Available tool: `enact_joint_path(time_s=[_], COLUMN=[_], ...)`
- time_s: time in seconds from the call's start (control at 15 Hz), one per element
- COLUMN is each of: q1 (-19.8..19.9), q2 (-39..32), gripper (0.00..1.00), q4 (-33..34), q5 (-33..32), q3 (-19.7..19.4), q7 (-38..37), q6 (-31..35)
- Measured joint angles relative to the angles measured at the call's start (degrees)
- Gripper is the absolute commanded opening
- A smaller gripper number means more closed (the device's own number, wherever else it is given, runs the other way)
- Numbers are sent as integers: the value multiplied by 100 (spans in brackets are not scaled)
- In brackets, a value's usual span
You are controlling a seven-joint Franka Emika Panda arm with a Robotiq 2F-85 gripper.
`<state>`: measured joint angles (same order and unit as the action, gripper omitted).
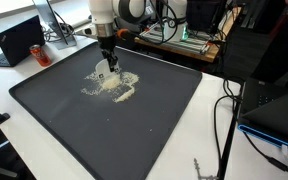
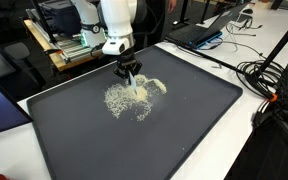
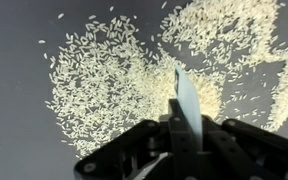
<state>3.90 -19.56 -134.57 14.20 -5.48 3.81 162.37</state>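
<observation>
A patch of white rice grains (image 3: 114,70) lies scattered on a large black tray (image 1: 104,140). The rice (image 1: 109,86) sits in the tray's far half in both exterior views (image 2: 134,98). My gripper (image 3: 187,128) is shut on a thin pale flat blade (image 3: 187,95), whose tip points down into the grains. In both exterior views the gripper (image 1: 106,66) hangs straight down over the pile (image 2: 130,76), with the blade's lower end at the rice. Whether the tip touches the tray is hidden.
A laptop (image 1: 19,40) and cables lie beyond the tray on the white table. Green electronics (image 1: 189,38) stand behind the arm. Black cables (image 2: 274,80) and another laptop (image 2: 199,35) lie beside the tray. The tray has a raised rim (image 2: 239,95).
</observation>
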Motion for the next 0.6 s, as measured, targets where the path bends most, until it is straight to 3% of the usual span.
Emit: enact_joint_path(time_s=[0.6], q1=[15], q2=[-463], gripper=[1], q4=[328], q5=[-286], q3=[-13], q7=[-366], q6=[-45])
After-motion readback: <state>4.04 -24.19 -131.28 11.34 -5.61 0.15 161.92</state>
